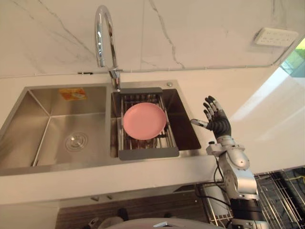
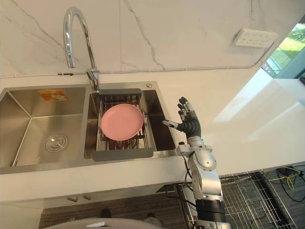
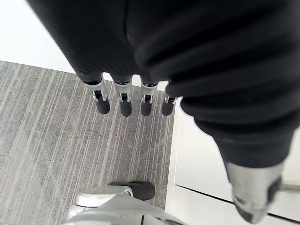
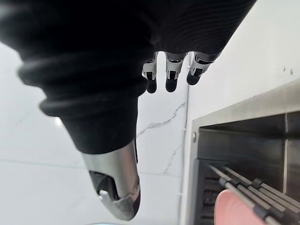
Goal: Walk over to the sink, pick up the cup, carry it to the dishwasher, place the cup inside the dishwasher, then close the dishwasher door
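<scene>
A steel double sink (image 1: 52,124) is set into the white counter, with a tall chrome tap (image 1: 105,33) behind it. Across its right basin lies a grey-framed wire rack (image 1: 147,152), and a pink plate (image 1: 144,120) rests flat on it. My right hand (image 1: 217,119) is raised over the counter just right of that basin, open, fingers spread and holding nothing. In the right wrist view its straight fingers (image 4: 171,75) point at the marble wall, with the plate's edge (image 4: 234,208) below. My left hand (image 3: 124,101) hangs over the grey floor, fingers straight and empty.
Wire dishwasher racks (image 1: 276,191) are pulled out below the counter at the lower right. A white socket plate (image 1: 275,36) sits on the wall at the upper right. The counter (image 1: 267,114) runs on to the right of the sink.
</scene>
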Motion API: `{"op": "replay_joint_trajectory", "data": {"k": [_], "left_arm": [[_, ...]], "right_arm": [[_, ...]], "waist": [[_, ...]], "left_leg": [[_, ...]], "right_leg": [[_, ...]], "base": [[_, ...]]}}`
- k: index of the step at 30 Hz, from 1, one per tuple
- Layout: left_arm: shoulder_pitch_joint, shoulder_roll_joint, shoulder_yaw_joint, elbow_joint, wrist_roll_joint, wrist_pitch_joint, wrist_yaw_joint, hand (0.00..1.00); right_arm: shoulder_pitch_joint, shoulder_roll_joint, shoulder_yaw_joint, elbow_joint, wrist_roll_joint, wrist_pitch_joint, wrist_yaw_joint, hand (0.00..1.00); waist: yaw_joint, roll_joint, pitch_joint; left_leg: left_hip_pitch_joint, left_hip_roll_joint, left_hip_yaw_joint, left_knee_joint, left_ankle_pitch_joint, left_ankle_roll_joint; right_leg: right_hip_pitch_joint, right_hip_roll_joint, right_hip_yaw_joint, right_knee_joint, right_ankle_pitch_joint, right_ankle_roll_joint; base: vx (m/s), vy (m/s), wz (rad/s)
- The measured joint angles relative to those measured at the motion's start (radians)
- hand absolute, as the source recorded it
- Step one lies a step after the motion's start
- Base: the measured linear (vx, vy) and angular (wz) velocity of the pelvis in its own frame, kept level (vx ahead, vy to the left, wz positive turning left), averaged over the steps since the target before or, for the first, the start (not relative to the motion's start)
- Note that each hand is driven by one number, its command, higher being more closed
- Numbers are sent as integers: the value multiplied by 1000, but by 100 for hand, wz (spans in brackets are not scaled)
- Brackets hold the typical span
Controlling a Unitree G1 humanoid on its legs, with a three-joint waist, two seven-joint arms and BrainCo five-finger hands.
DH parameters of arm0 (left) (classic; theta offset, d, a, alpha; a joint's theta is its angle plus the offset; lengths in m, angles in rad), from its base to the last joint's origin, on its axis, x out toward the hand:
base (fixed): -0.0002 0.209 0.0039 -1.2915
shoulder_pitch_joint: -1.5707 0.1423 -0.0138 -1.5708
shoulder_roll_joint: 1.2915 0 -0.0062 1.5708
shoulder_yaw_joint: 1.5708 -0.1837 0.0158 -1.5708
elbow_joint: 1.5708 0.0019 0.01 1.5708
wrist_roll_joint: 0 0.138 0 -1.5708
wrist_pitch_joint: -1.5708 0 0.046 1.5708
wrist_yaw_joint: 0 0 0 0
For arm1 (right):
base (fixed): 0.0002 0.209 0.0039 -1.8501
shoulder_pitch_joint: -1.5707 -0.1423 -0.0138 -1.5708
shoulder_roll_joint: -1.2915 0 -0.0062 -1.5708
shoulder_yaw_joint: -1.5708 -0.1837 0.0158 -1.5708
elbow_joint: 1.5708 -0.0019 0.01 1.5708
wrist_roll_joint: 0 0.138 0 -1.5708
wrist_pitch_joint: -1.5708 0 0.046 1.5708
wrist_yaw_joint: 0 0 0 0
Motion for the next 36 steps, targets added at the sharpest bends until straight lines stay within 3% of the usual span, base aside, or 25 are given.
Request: {"op": "replay_joint_trajectory", "data": {"k": [6, 9, 16, 24, 30, 36], "left_arm": [[3, -8, 55, 2, 39, 11, 7, 0], [4, -12, 73, 1, 71, 19, -3, 0], [8, -14, 97, 0, 86, 19, -34, 0], [5, -14, 92, -18, 87, 18, -48, 0], [2, -11, 89, -22, 73, 22, -48, 0], [9, -6, 95, -23, 43, 42, -47, 0]], "right_arm": [[-55, -42, 37, 40, -302, 2, 0, 0], [-95, -93, 79, 56, -398, 2, 28, 0], [-171, -151, 168, 74, -512, -59, 115, 0], [-247, -184, 261, 117, -607, -136, 155, 0], [-333, -205, 353, 204, -731, -234, 181, 0], [-366, -222, 407, 259, -774, -254, 182, 0]], "waist": [[0, 0, -3], [2, -1, -4], [12, -15, -21], [26, -18, -22], [42, -18, -22], [58, -23, -22]], "left_leg": [[5, 0, -4, 0, 4, -11], [10, 0, -13, 0, 8, -9], [-1, 4, -10, -1, 6, -14], [-11, 3, -26, 0, 17, -3], [-18, 3, -52, 0, 24, -9], [-19, 0, -74, -1, 29, -9]], "right_leg": [[9, -1, -19, -1, 0, 1], [19, -2, -33, -1, 1, 2], [20, -2, -67, -17, 9, -1], [30, -5, -111, -29, 22, -1], [41, -3, -143, -37, 22, -1], [53, -3, -167, -39, 21, 0]], "base": [[-7, -4, 3], [-49, 1, 10], [-41, 7, 2], [14, -2, 8], [7, -9, 13], [-17, 10, 12]]}}
